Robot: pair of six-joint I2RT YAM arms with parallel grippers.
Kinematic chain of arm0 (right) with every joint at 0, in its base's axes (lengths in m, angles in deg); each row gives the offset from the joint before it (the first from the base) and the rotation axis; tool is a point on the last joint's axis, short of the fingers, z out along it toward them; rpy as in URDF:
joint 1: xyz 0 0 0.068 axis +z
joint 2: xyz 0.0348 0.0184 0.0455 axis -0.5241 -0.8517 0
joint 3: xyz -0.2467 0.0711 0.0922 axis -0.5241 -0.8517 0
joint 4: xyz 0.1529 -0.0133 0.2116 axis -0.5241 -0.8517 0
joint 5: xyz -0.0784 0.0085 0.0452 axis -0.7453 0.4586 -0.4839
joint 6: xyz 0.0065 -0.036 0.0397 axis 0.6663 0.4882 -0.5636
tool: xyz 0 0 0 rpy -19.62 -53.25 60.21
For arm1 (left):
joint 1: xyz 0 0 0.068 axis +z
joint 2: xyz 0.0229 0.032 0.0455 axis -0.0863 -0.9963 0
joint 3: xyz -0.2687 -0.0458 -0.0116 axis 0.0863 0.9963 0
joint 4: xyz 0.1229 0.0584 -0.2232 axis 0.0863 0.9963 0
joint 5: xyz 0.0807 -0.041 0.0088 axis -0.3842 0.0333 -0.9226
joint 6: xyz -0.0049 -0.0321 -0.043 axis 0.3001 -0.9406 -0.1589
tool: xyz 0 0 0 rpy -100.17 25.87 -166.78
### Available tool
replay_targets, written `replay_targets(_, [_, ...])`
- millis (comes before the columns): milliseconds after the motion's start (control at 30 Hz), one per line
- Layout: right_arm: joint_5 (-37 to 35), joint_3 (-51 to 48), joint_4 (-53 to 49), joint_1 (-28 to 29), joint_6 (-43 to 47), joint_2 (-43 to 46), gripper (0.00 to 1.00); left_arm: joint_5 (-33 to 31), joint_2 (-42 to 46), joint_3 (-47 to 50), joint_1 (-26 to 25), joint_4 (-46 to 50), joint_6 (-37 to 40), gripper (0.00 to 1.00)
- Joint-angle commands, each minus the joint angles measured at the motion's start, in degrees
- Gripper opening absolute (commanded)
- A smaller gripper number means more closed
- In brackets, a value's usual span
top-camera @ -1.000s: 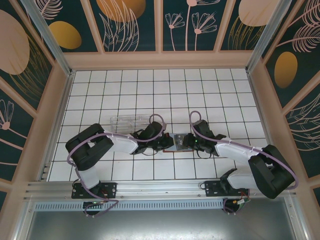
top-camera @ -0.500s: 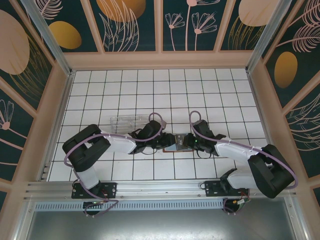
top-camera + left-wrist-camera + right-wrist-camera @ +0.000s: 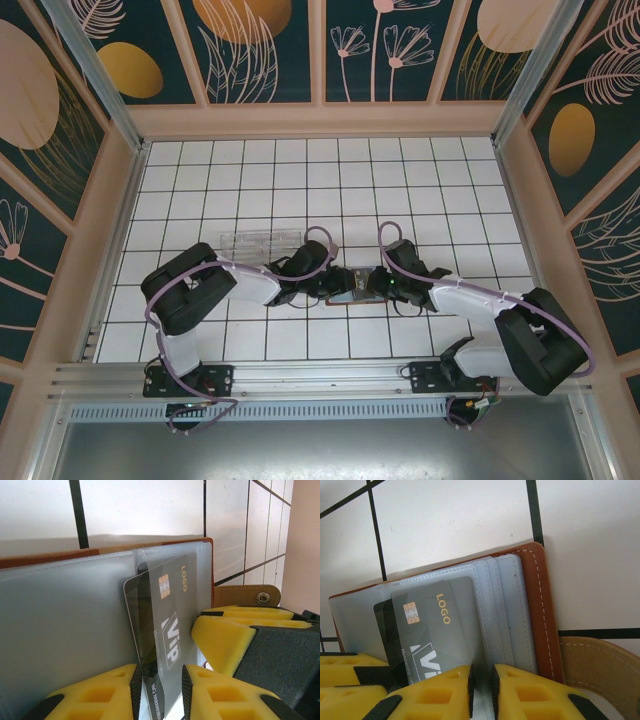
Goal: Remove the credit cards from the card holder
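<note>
A white-tiled bench inside a booth of flower-painted panels, where two robot arms reach in from the near rail and meet nose to nose at mid-bench. The left claw straddles the protruding end of a dark credit card marked VIP. Its yellow pads stand narrowly apart on either side of the card, and from here I cannot tell whether they press on it. Just beside it, the right claw is drawn down narrow on the edge of the clear sleeves, seemingly steadying the open card holder. The holder, brown outside, lies open on the tiles between the two claws, its snap tab flopped out next to the right claw.

The card looks thin, stiff and glossy. It should be light to lift but likely to slip, and it probably drags against the soft plastic pocket. The sound grip is therefore across its two faces on the exposed end. The pull should run straight along the pocket while the limp holder is held back by its sleeves or its leather edge.

Beyond the claws and apart from them, a clear plastic box lies on the tiles toward the far wall.
</note>
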Motion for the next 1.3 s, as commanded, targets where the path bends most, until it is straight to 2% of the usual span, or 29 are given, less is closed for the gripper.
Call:
replay_targets(0, [0.2,-1.3,-2.6,0.2,-1.0,-2.1,0.2,0.3,-1.5,-1.4,-0.6,-0.4,-0.1,0.3])
replay_targets(133, [0.4,-1.4,-2.5,0.3,-0.9,-2.2,0.2,0.2,-1.9,-2.0,-0.7,-0.2,-0.2,0.29])
replay_targets(233, [0.3,-1.5,-2.4,0.3,-1.0,-2.2,0.2,0.2,-2.2,-2.5,-0.9,-0.2,-0.2,0.21])
replay_targets(300, [0.3,-1.5,-2.5,0.3,-1.1,-2.0,0.2,0.2,-2.2,-2.6,-1.0,-0.3,-0.3,0.2])
replay_targets(400, [0.2,-1.5,-2.6,0.2,-1.1,-1.9,0.2,0.0,-2.2,-2.6,-1.0,-0.4,-0.4,0.11])
replay_targets(433, [0.1,-1.5,-2.6,0.3,-1.1,-2.0,0.2,-0.1,-2.2,-2.6,-1.0,-0.3,-0.4,0.01])
replay_targets(467, [0.1,-1.6,-2.7,0.3,-1.2,-2.0,0.2,-0.4,-1.8,-2.4,-1.0,-0.1,-0.5,0.0])
replay_targets(1267, [-0.4,-1.8,-3.0,-0.5,-2.1,-2.5,0.2,-4.8,10.6,5.6,2.2,10.7,4.1,0.0])
